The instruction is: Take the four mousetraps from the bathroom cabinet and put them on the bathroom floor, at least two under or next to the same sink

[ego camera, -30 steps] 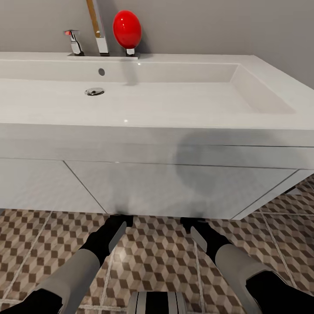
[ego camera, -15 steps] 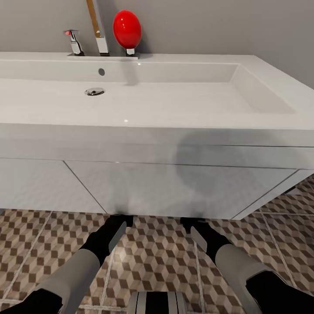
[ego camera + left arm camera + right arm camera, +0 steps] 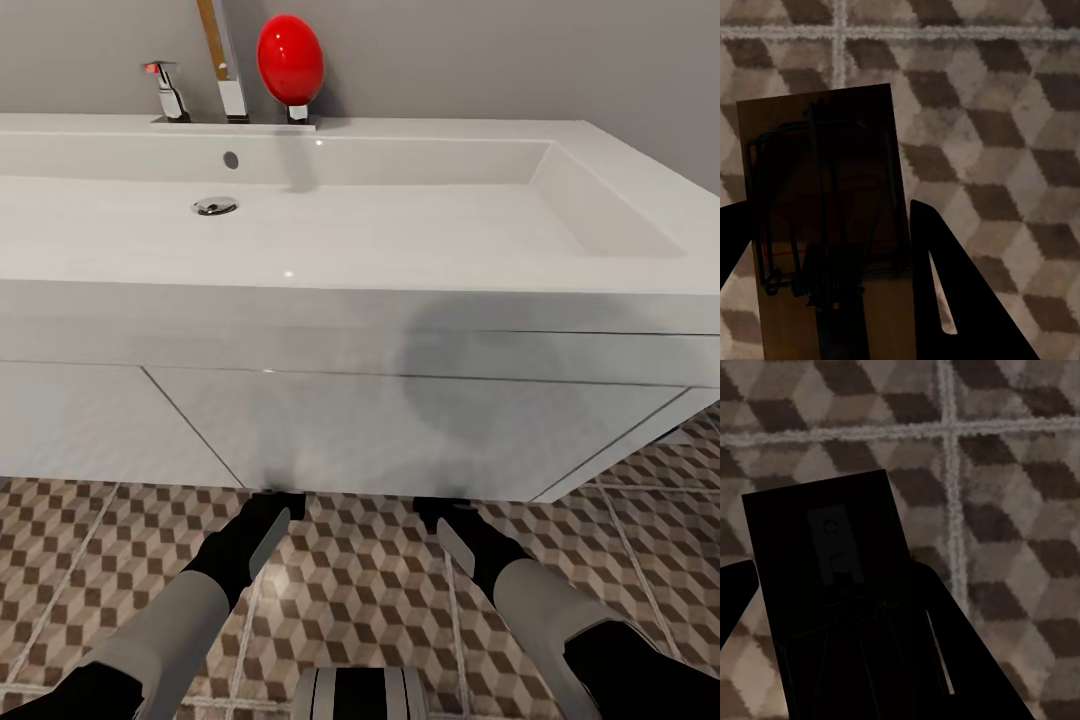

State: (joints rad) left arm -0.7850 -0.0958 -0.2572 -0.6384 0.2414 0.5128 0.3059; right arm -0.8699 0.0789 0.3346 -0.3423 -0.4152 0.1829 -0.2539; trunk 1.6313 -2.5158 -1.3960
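**op_left:** Since both arms are tucked low under the front of the vanity [image 3: 400,430], what matters to me is what's straight below each hand. My left hand [image 3: 825,300] is clamped on a mousetrap [image 3: 825,217], and through the left wrist cam its long axis runs out along the fingers, away from the palm, with the bathroom floor [image 3: 990,112] right behind it. Can't tell if the board touches the tiles or hangs just above.

**op_right:** Same on my side. Right hand [image 3: 832,660] is gripping a second mousetrap [image 3: 825,555], really dark in shadow, lying the same way along the fingers over the cube tiles.

**op_left:** From the head cam the two arms sit side by side, roughly equally near the vanity's lower edge, sink [image 3: 350,230] up above. So either can go first, I'd guess.

**op_right:** The vanity front looks like the only thing in the way, and it hides the fingertips in the head cam. The chrome tap [image 3: 232,75] and red knob thing [image 3: 290,58] are well out of reach up top.
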